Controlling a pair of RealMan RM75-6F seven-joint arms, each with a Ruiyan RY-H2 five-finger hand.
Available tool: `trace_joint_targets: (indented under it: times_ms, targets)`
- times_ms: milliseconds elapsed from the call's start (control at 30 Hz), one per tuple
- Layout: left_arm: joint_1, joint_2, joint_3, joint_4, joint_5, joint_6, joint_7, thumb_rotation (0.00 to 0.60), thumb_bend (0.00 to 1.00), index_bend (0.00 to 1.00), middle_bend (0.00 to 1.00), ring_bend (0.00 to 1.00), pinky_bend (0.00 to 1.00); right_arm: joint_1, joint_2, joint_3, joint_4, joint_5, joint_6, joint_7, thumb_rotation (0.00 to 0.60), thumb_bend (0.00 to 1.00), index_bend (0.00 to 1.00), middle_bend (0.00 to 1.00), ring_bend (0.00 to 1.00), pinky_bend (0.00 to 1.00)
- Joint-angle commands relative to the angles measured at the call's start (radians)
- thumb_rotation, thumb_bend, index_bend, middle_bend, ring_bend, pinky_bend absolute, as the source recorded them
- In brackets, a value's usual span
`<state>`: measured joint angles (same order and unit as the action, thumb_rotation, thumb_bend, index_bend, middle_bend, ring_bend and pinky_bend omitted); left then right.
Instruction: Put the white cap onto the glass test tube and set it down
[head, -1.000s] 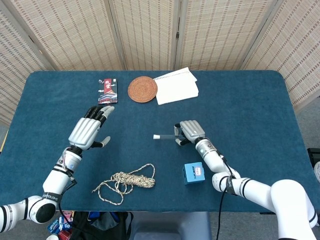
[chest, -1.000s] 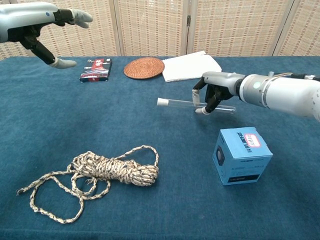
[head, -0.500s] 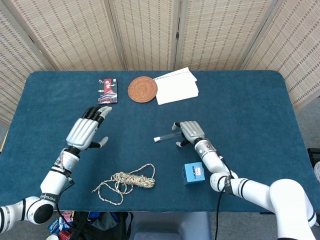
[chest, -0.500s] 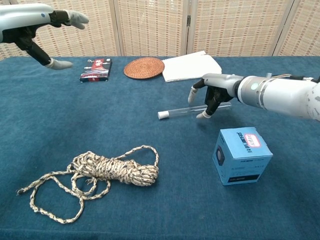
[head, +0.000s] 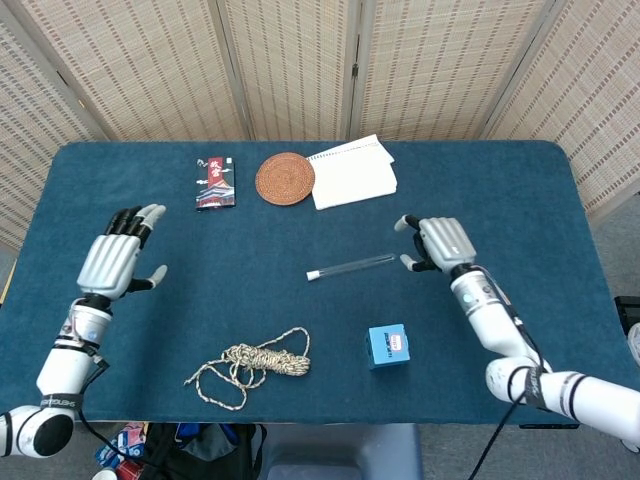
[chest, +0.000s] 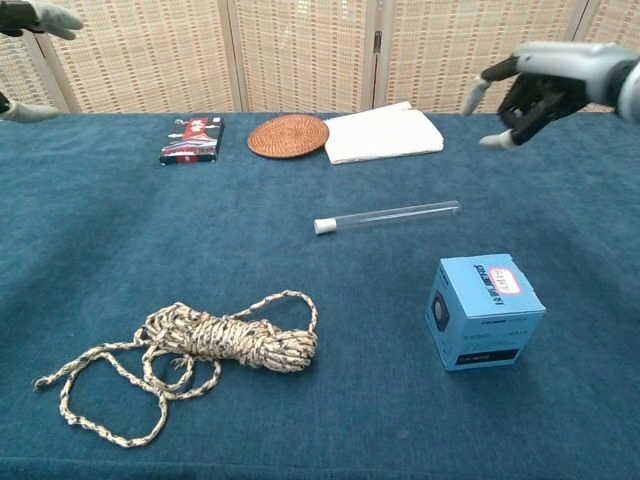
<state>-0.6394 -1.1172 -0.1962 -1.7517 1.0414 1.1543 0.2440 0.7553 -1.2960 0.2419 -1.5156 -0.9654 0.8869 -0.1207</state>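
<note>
My left hand (head: 118, 262) hangs over the far left of the counter (head: 500, 180), fingers spread and holding nothing. Behind it, toward the back edge, lies a card pack (head: 216, 181), then a woven coaster (head: 285, 178) and a white notebook (head: 353, 172) side by side. Near the front edge sits a coiled rope (head: 252, 364). In the middle the tube (head: 352, 266) lies flat on the counter, its cap (head: 313, 274) on the left end, touched by neither hand. A blue box (head: 387, 345) stands in front of it, toward the right. My right hand (head: 437, 243) hovers just right of the tube's bare end, off the glass, fingers loosely apart and holding nothing.
</note>
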Motion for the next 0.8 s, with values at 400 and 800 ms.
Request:
trace_joint_targets:
  times_ms: [400,800]
  targets:
    - [0.234,0.004,0.101,0.061,0.154,0.279,-0.024,0.6,0.3,0.15,0.0,0.0,0.0,-0.375,0.286,-0.171,-0.228,-0.33,0.395,0.118,0.6,0.46,0.39,0.46,0.39,0.57]
    - [0.379,0.013,0.174,-0.024,0.279,0.416,0.013,0.6,0.3,0.15,0.0,0.0,0.0,-0.588,0.273,-0.254,-0.215,-0.475,0.649,0.125,0.6,0.32,0.39,0.45,0.38,0.55]
